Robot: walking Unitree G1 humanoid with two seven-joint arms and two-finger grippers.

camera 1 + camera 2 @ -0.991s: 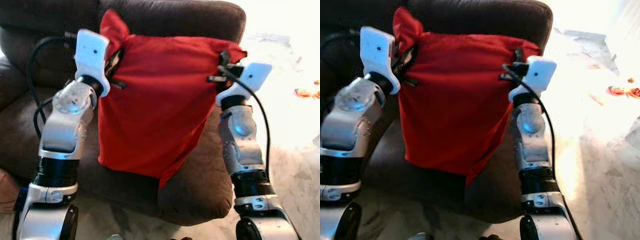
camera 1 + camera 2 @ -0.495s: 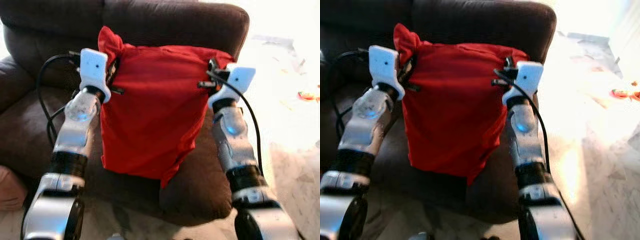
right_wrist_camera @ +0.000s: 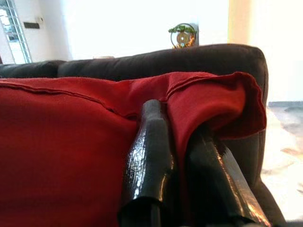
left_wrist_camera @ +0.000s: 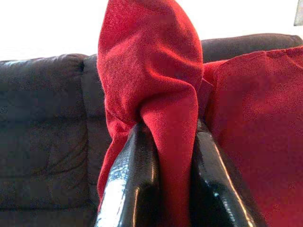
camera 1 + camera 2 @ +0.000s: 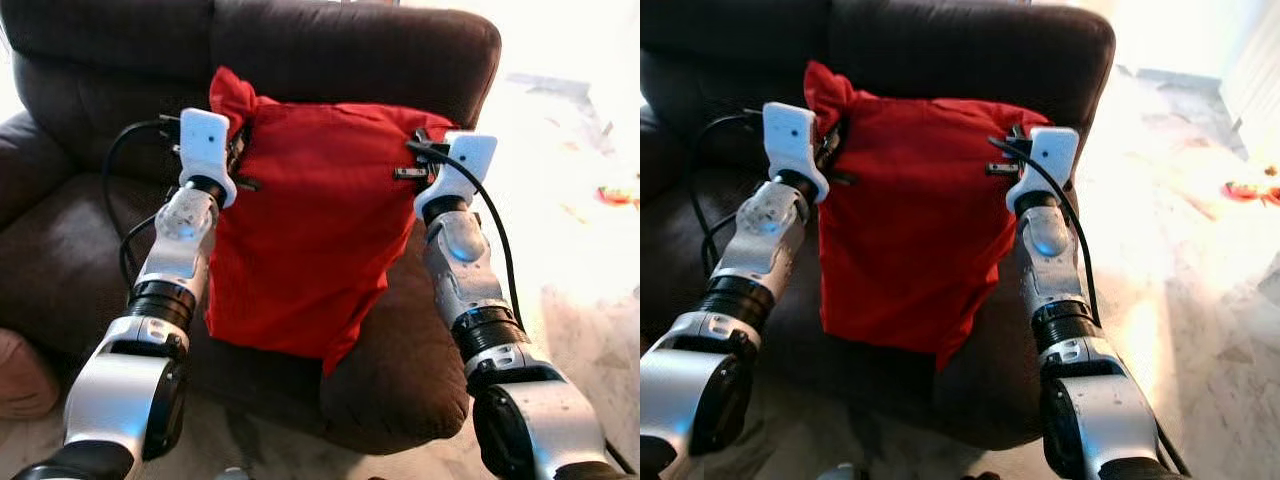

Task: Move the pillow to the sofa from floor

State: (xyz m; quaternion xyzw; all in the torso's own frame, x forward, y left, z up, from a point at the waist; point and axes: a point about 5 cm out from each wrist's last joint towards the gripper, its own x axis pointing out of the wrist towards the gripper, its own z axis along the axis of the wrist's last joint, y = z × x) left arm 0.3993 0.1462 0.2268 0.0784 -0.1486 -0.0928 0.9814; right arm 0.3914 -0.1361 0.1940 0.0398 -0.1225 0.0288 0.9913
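A red pillow [image 5: 305, 235] rests in the centre of the frame, held up on the dark brown sofa [image 5: 350, 50]. The left gripper [image 4: 165, 179] pinches its upper left corner between black fingers [image 4: 135, 175]. The right gripper [image 3: 182, 175] pinches the upper right corner. Pale floor [image 5: 580, 230] lies at right.

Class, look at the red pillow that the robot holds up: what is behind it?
Behind the red pillow stands the dark sofa: its backrest shows above, its seat below. The part directly behind the pillow is covered.
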